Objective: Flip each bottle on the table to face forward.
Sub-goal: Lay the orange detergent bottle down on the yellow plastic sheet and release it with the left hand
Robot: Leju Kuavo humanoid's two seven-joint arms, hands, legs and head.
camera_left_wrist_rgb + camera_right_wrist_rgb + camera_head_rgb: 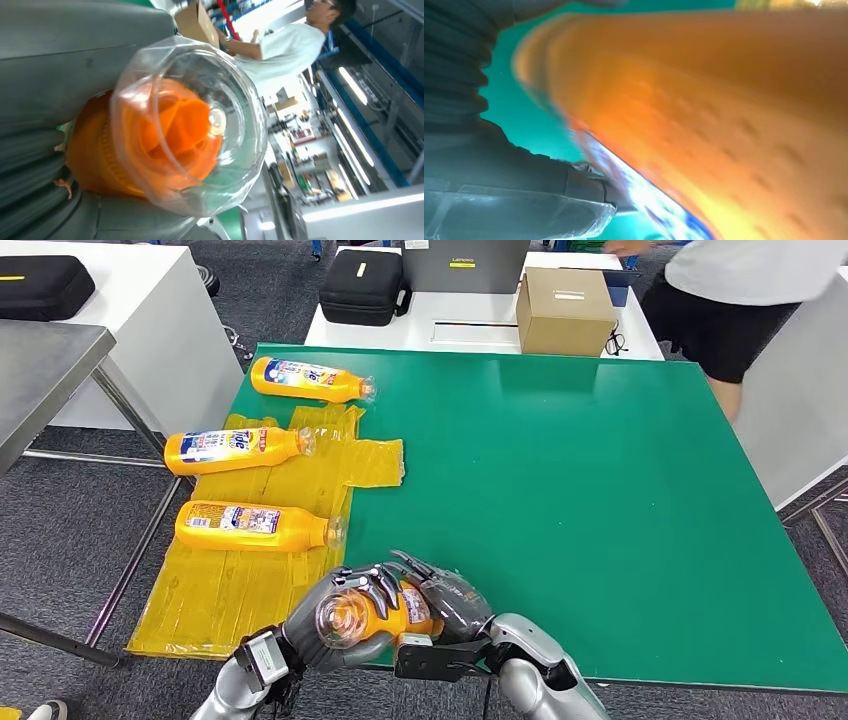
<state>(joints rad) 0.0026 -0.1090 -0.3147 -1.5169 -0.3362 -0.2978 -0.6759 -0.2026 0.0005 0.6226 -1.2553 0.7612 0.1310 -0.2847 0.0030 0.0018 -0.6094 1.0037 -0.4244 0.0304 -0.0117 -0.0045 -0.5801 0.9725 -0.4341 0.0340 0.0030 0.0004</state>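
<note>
Both hands at near edge of green table: right hand is open, left hand wraps orange plastic bottle with clear cap, cap toward camera. Beyond, three orange bottles lie along left edge, two of them on yellow plastic sheet.

Silver arms, seemingly plastic-wrapped grey hands.

Between the grey fingers sits an orange plastic bottle with clear cap, blue-and-white label; beyond them, green tabletop and yellow plastic sheet.
</note>
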